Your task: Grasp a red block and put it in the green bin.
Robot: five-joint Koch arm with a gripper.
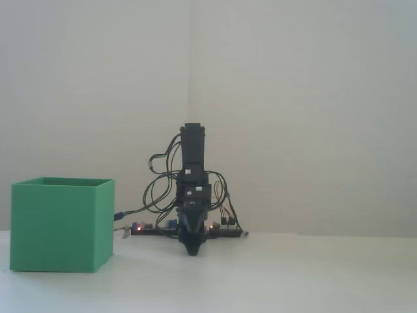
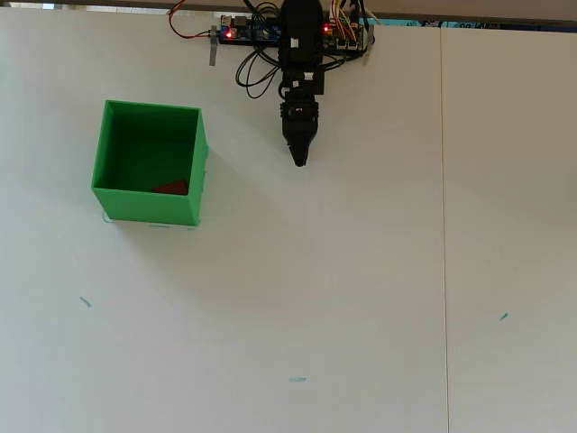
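Observation:
The green bin [image 2: 117,203] stands on the white table at the left in the overhead view, and at the lower left in the fixed view [image 1: 62,225]. The red block [image 2: 171,187] lies inside the bin on its floor, near the front right corner; the fixed view does not show it. My gripper [image 2: 300,159] is to the right of the bin, folded close to the arm's base, pointing down at the table. Its jaws are together and hold nothing. In the fixed view the gripper [image 1: 193,250] rests just above the table.
The arm's base board with wires and red lights [image 2: 261,32] sits at the table's far edge. Small green tape marks [image 2: 297,379] dot the white table. A seam [image 2: 443,225] runs down the table at the right.

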